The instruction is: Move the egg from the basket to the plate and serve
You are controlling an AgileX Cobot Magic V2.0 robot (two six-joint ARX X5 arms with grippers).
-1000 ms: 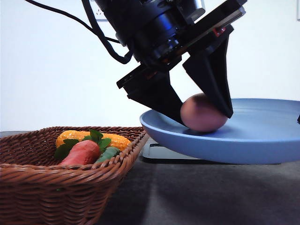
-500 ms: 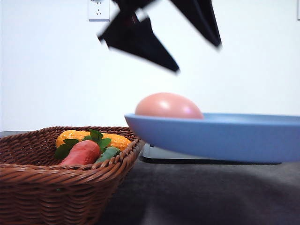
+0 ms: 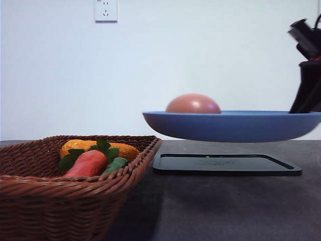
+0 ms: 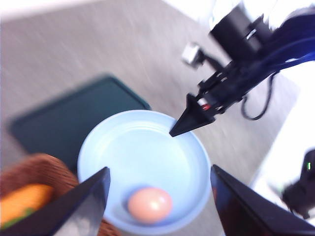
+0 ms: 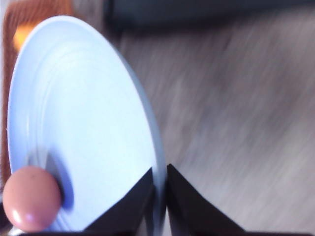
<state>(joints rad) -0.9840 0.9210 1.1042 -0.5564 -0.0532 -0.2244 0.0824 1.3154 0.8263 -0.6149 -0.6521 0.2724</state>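
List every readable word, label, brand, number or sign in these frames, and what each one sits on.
None can be read.
Black tray: a faint mark at its middle in the front view, too small to read.
Wall socket: only slots, no print legible.
Blue plate, egg, basket: plain.
Right claw, shut on the plate's rim, and the open left claw: no legible marking; both wrist views are blurred.

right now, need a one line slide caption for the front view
Right gripper holds the blue plate by its rim, egg on it, above the black tray, beside the wicker basket.
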